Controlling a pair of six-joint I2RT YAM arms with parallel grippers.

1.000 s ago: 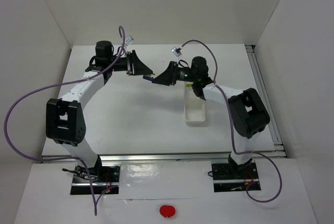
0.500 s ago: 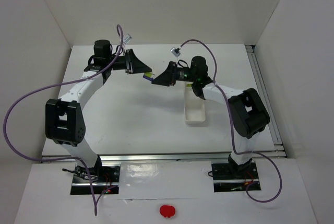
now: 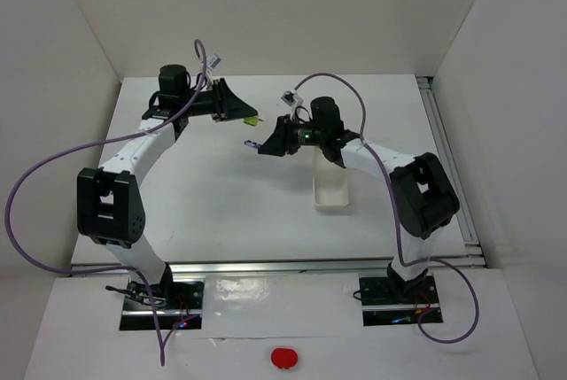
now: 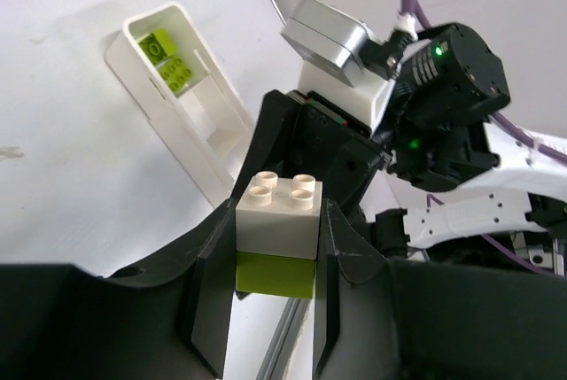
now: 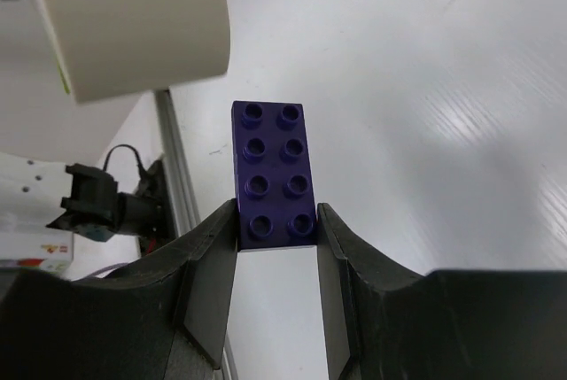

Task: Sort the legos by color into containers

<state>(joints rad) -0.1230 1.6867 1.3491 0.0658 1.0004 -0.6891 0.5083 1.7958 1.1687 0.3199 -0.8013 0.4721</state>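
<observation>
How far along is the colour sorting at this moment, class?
Done: yellow-green legos lie in one end of the tray. In hand: left gripper grips a white brick on a yellow-green brick; right gripper grips a purple brick. Left, likely: separating that pair, binning all three.

Left tool (image 3: 254, 119) and right tool (image 3: 252, 143) stood close over the far desk (image 3: 221, 207), narrow gap between; white-green brick (image 4: 276, 212) and purple brick (image 5: 273, 176) jutted from their tips. Right arm (image 3: 359, 148) overhung far end of tray (image 3: 331, 207); near end uncovered. Desk left of tray lay open.
</observation>
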